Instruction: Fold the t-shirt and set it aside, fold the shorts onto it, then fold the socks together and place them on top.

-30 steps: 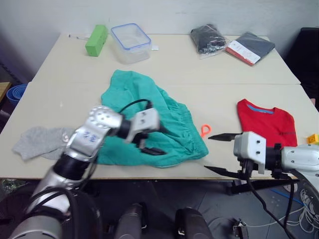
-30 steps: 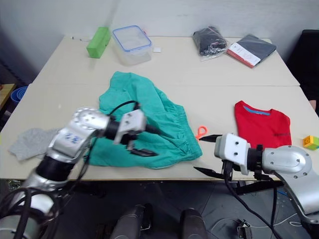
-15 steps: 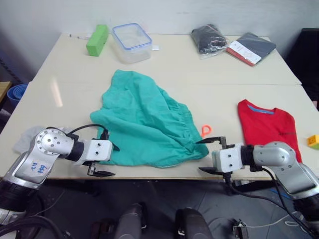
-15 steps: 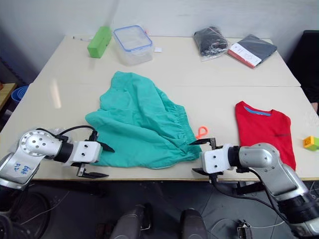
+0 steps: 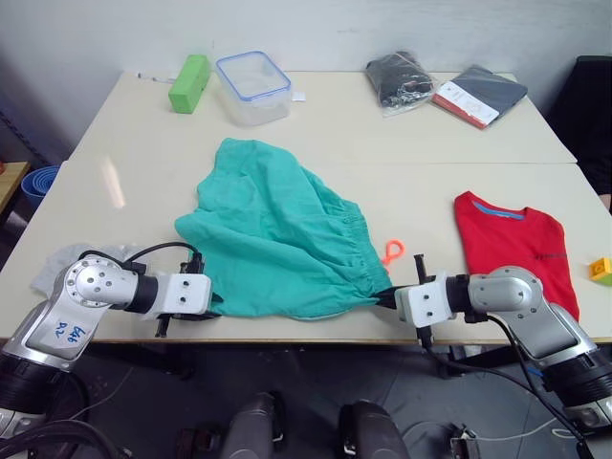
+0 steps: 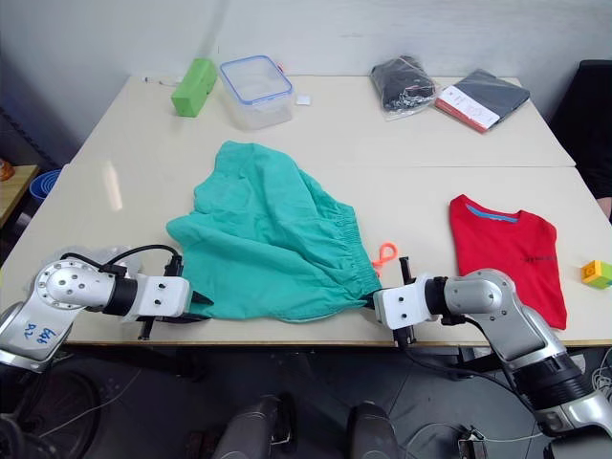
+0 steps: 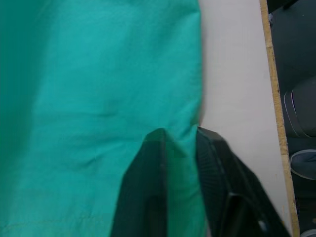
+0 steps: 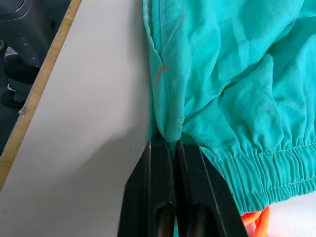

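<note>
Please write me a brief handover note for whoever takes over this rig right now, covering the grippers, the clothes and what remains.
Left gripper: closing on the shorts, at their near left corner.
Right gripper: shut on the shorts' near edge beside the waistband.
Shorts: spread unfolded mid-table, orange drawstring poking out on the right.
T-shirt: folded, set aside on the right near the table's front edge.
Socks: grey heap at the near left edge, unfolded.
Done: t-shirt folded and set aside.
Left: fold the shorts onto the t-shirt, then fold the socks together and place them on top.
</note>
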Robot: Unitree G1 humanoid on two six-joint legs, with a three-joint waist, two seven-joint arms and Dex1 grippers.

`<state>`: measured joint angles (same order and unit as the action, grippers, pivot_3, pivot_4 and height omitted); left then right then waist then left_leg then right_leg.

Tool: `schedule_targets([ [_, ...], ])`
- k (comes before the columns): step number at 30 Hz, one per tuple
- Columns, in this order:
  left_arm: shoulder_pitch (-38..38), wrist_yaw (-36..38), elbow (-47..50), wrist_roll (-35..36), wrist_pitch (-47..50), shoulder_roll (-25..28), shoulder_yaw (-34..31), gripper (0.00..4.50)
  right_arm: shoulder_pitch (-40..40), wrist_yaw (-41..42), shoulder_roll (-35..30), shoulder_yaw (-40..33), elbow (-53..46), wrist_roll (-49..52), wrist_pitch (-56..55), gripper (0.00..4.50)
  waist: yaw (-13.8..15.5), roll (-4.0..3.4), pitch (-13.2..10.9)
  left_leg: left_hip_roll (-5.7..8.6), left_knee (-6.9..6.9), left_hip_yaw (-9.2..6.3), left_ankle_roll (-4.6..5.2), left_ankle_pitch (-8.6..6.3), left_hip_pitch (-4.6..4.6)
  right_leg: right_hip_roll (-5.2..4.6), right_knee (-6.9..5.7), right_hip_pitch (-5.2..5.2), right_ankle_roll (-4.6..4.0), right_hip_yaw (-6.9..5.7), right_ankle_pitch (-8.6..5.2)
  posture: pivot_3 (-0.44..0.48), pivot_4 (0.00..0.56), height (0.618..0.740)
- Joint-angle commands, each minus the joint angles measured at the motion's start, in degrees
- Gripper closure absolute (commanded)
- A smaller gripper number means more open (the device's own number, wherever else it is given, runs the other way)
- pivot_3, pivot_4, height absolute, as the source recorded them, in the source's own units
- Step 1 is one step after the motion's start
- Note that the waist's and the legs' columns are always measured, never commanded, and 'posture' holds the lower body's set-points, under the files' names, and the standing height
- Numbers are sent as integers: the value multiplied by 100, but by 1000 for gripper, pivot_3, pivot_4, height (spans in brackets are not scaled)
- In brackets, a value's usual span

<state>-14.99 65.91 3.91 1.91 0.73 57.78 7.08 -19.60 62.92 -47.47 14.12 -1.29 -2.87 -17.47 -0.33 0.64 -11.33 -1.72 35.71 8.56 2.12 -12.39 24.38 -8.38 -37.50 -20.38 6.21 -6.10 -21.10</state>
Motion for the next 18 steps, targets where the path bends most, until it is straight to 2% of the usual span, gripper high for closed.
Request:
schedule_targets([
  [1,101,-124,-375,-318,122,116,-5,4495,-104,64,-74,-148,40,123,-43,4500,0,0,0,0,-1,0,0,1,0,0,-1,0,-1,0,0,0,150,740],
  [7,211,283,-199,70,369,385,-220,4495,-131,572,-264,-384,-221,855,466,4500,-32,0,0,-3,-6,3,3,4,-1,3,-1,-2,-2,-2,-1,0,150,740],
  [12,909,1239,733,1184,1279,1053,-702,4495,-5,1174,-694,-729,-1263,2419,2270,4500,-154,6,-6,-6,-27,3,16,10,4,-1,-1,-14,-7,3,-4,0,150,740],
  [18,1430,1739,1369,2099,1986,1436,-1208,4495,-30,1311,-889,-918,-2085,3673,3822,4500,-134,16,-13,-9,-33,-8,10,3,3,1,11,-10,-13,2,-8,0,150,740],
])
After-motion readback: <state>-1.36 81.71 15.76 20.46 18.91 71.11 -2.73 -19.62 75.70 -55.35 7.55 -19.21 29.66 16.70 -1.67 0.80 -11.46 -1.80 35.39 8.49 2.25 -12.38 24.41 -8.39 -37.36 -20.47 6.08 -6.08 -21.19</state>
